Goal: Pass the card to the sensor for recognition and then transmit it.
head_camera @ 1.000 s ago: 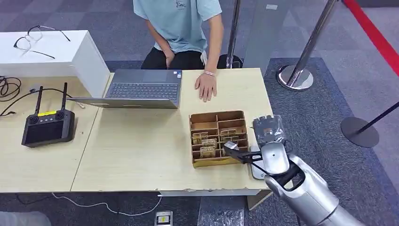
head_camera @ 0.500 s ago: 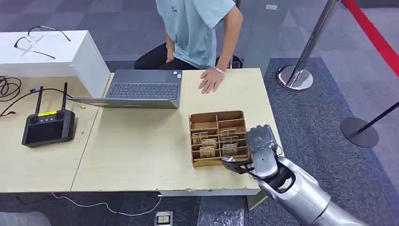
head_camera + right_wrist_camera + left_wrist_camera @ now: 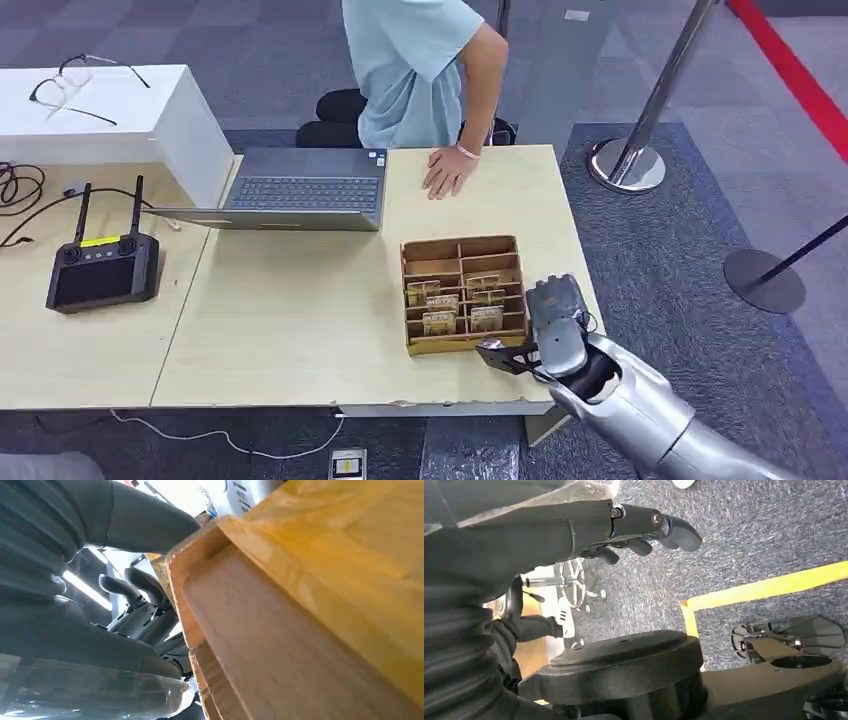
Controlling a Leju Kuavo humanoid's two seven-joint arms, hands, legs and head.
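Cards [image 3: 463, 303] in cardboard box [image 3: 415, 270], large lettering on some, right robot hand [image 3: 553, 325] beside

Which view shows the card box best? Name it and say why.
The head view: the whole cardboard box sits on the table, compartments and cards visible, right robot hand beside it. The right wrist view shows a blurred close-up of its wall. The left wrist view faces the floor.

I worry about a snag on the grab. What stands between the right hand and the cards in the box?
The cardboard box's own right wall and front rim: the right hand sits beside them, outside. The cards stand upright in partitioned cells. Nothing else visible intervenes.
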